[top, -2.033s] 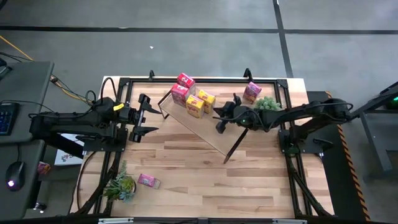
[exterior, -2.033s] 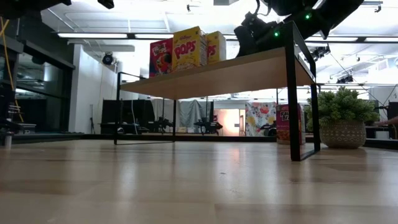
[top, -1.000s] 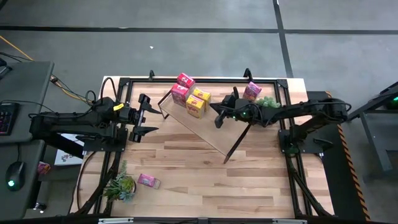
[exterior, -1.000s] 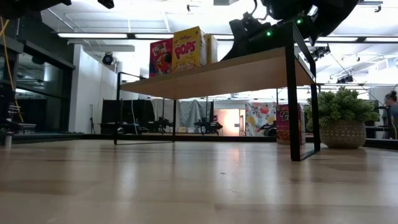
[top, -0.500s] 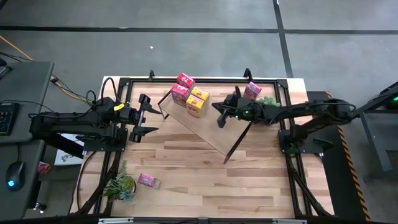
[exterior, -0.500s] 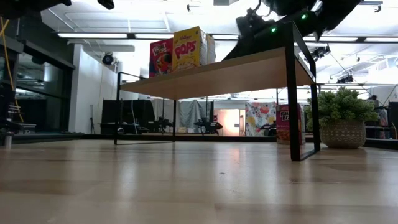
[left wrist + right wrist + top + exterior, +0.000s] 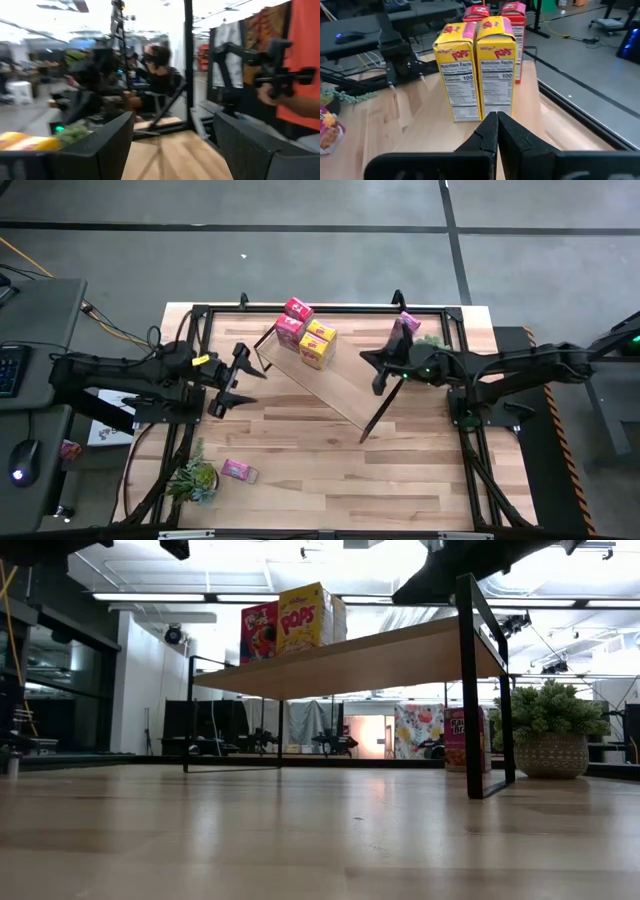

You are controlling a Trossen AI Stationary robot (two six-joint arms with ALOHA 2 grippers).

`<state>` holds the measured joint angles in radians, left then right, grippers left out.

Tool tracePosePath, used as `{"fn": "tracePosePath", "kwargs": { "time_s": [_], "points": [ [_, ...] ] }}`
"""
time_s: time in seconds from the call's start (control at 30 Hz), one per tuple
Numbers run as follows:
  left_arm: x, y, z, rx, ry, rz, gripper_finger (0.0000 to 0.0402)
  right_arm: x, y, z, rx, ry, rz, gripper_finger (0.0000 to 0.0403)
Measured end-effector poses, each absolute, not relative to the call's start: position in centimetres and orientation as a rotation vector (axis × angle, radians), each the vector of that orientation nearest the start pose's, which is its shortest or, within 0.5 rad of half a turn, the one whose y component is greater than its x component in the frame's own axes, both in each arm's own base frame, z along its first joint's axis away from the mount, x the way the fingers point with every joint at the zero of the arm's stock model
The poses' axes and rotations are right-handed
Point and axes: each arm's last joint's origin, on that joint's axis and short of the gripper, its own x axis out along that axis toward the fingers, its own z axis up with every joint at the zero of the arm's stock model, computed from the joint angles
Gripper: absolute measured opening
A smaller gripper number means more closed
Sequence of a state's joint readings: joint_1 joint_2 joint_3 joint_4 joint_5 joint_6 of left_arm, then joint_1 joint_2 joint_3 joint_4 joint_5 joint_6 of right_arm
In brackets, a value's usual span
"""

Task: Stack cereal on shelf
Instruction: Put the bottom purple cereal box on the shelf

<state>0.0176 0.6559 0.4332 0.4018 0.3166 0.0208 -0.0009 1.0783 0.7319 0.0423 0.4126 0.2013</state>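
High view: shelf (image 7: 325,375) runs diagonally mid-frame; four cereal boxes (image 7: 306,335) cluster at its upper-left end. Right gripper (image 7: 378,372) hangs over the shelf's right end — left gripper (image 7: 243,377) waits left of it, fingers spread. Low view: boxes top the board. Right wrist view: fingers (image 7: 487,131) pressed together, empty, facing two yellow boxes (image 7: 479,67).

Six cereal boxes (image 7: 312,343) — four on one shelf (image 7: 340,390), two on tabletop; two potted plants (image 7: 192,478).

Ahead of the right gripper (image 7: 496,122), printed cardboard cereal boxes (image 7: 479,65) stand on the smooth light-wood shelf (image 7: 400,125) with thin matt black metal frames.
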Motion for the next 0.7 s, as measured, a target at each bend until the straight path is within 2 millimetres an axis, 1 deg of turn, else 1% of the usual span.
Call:
{"fn": "tracePosePath", "kwargs": {
  "time_s": [0.13,0.3,0.43,0.57,0.7],
  "points": [
    [16.7,-1.9,28.7,0.029,-0.134,-0.372,0.0266,23.1,-0.6,28.1,0.112,0.282,-0.468,0.0],
    [18.3,-3.5,29.2,0.053,-0.059,-0.423,0.0266,22.9,-0.4,27.7,0.103,0.328,-0.479,0.0],
    [19.2,-5.2,30.5,0.045,0.084,-0.502,0.0267,22.7,-0.4,27.4,0.115,0.355,-0.49,0.0],
    [19.4,-7.3,31.7,-0.02,0.271,-0.565,0.0267,22.7,-0.4,27.3,0.113,0.366,-0.491,0.0],
    [19.4,-9.9,31.6,-0.108,0.435,-0.579,0.0267,22.7,-0.4,27.2,0.113,0.369,-0.491,0.0]
  ]
}}
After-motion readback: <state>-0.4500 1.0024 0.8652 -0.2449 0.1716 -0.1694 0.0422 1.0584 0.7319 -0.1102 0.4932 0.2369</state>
